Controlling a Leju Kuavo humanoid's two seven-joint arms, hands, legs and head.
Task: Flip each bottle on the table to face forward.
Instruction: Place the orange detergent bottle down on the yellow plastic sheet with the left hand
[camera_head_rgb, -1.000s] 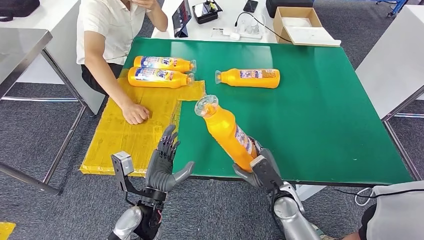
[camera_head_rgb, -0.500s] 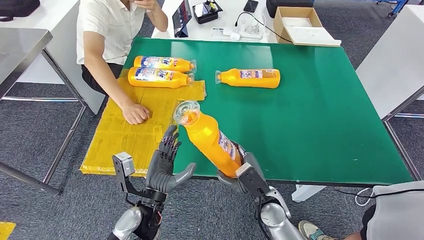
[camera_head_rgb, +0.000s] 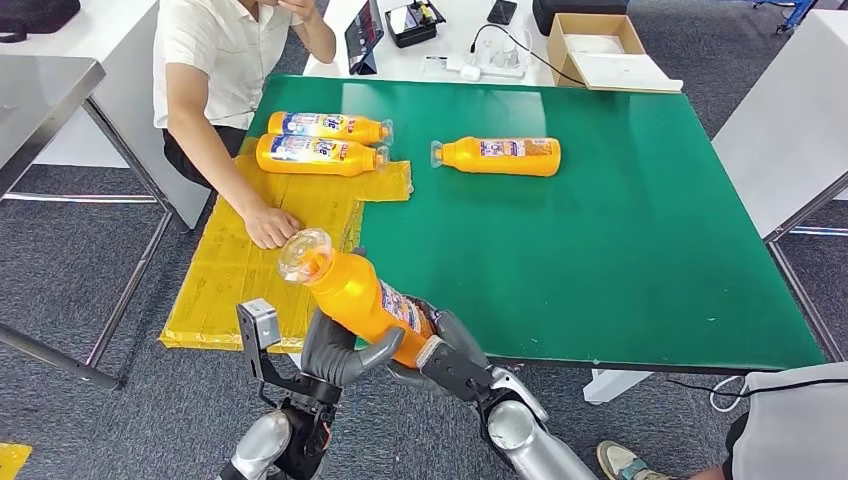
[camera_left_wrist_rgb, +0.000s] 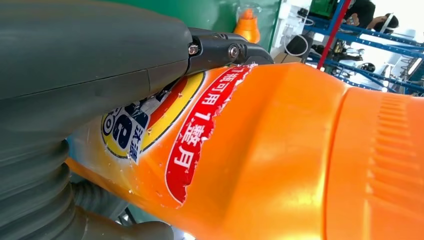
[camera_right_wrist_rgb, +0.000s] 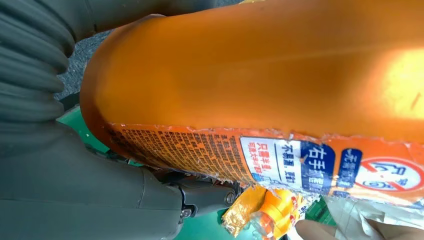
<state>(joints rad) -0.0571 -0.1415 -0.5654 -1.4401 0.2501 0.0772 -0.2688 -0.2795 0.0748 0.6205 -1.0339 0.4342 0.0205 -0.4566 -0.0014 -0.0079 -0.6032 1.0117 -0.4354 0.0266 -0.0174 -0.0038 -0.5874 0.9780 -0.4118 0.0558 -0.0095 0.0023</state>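
An orange bottle (camera_head_rgb: 365, 300) with a clear cap is held tilted over the near edge of the green table (camera_head_rgb: 620, 230), cap pointing up and to the left. My right hand (camera_head_rgb: 445, 355) grips its lower body (camera_right_wrist_rgb: 275, 75). My left hand (camera_head_rgb: 335, 355) is open against the same bottle from the other side, and its thumb (camera_left_wrist_rgb: 90, 60) presses on the torn label of the bottle (camera_left_wrist_rgb: 300, 150). Two orange bottles (camera_head_rgb: 325, 127) (camera_head_rgb: 315, 155) lie side by side at the far left. A third bottle (camera_head_rgb: 500, 155) lies on the green surface.
A yellow mat (camera_head_rgb: 250, 270) covers the table's left part. A person sits at the far left with a hand (camera_head_rgb: 270, 227) resting on the mat, close to the held bottle's cap. A cardboard box (camera_head_rgb: 595, 45) and small devices sit on the white table beyond.
My right hand has carried the tilted bottle leftward and nearer, into my left hand. The left hand, open as before, now touches the bottle. The other bottles and the person's hand stayed put.
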